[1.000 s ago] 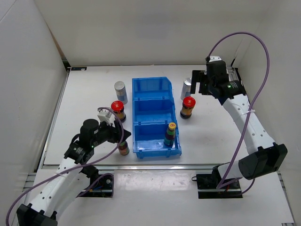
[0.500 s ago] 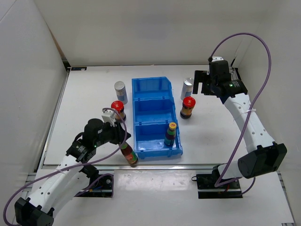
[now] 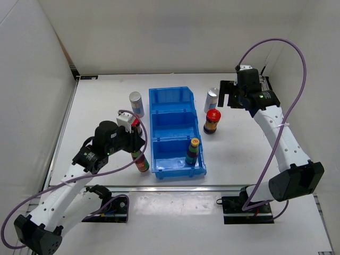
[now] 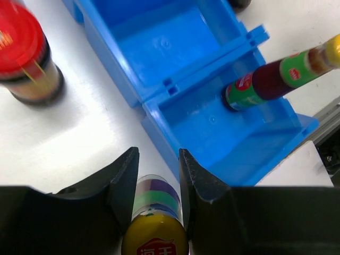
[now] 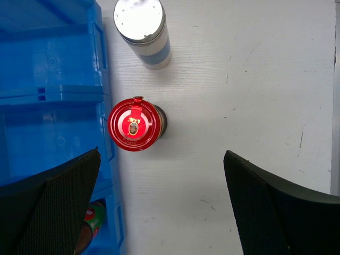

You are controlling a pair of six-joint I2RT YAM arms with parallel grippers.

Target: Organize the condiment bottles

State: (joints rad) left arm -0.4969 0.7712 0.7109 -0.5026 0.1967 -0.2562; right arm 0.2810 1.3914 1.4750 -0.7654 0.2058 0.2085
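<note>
Six bottles, one three-compartment blue bin. Left of the bin stand a silver-topped cylinder and a red-capped bottle. The left hand is clenched on a slim yellow-capped bottle beside the bin's near left corner. The other slim bottle stands in the nearest compartment. Right of the bin, the second red-capped bottle and second silver-topped cylinder stand close to its wall, under the right hand, spread wide, holding nothing. Broad desk stops short of both side edges.
</note>
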